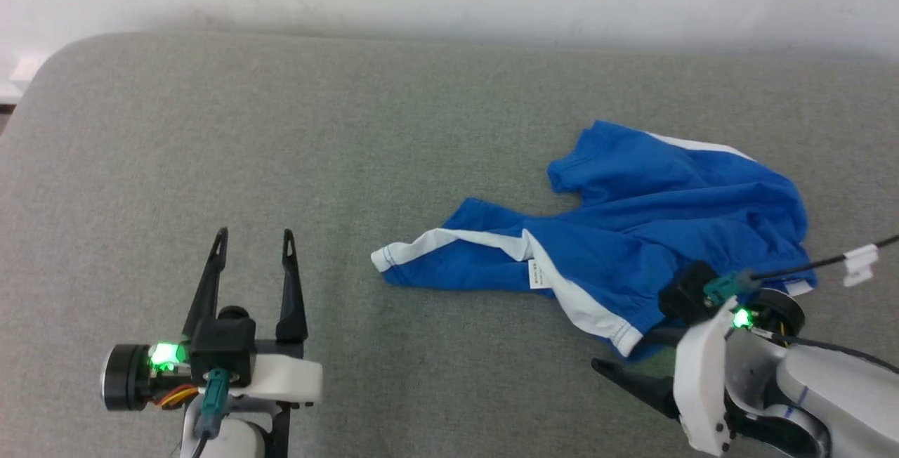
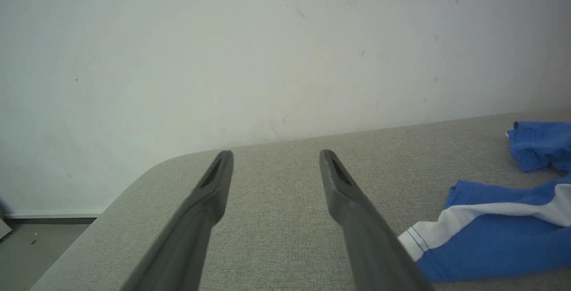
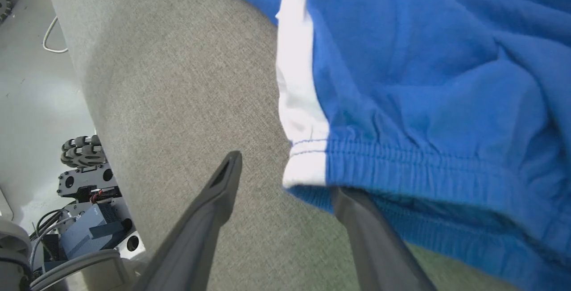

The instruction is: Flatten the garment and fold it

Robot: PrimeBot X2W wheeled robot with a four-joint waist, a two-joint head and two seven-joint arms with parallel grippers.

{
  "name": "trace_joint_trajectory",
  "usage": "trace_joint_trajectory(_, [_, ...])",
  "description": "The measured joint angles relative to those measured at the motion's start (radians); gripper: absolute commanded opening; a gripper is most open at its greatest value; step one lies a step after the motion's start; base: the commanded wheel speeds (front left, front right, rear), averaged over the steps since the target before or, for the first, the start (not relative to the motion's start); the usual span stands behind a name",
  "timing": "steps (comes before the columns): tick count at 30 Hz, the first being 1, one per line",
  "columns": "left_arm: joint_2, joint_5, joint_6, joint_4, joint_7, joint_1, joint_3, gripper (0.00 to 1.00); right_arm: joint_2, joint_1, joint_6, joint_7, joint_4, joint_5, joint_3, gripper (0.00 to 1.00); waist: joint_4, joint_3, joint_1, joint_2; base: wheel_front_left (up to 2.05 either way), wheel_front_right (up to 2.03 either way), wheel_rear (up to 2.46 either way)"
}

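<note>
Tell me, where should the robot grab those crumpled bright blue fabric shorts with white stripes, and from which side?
Probably the shorts' gathered elastic hem beside the white stripe, from the robot's near right, low along the grey fabric surface. That edge lifts slightly off the surface, and the open right gripper has one finger beneath it.

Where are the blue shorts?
In the head view, the bright-blue soft shorts with white stripes lie right of centre on the grey fabric surface, their edge covering one finger of the right hand.
</note>
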Motion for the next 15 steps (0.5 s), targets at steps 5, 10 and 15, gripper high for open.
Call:
trace_joint_trajectory(5, [-0.007, 0.000, -0.001, 0.004, 0.000, -0.019, -0.005, 1.00, 0.060, -0.017, 0.000, 0.001, 0.097, -0.007, 0.030, 1.00, 0.017, 0.025, 0.0001, -0.0001, 0.00, 0.00, 0.00])
trace_joint_trajectory(10, [-0.011, 0.000, -0.001, 0.018, 0.000, -0.023, 0.000, 1.00, 0.074, -0.035, 0.000, -0.053, 0.153, -0.041, 0.063, 0.00, 0.036, 0.031, 0.0001, 0.0000, 0.00, 0.00, 0.00])
trace_joint_trajectory(15, [-0.002, -0.004, -0.023, 0.024, 0.000, -0.025, 0.006, 1.00, 0.065, -0.028, 0.000, -0.122, 0.147, -0.071, 0.081, 0.00, 0.028, 0.011, 0.0001, 0.0000, 0.00, 0.00, 0.00])
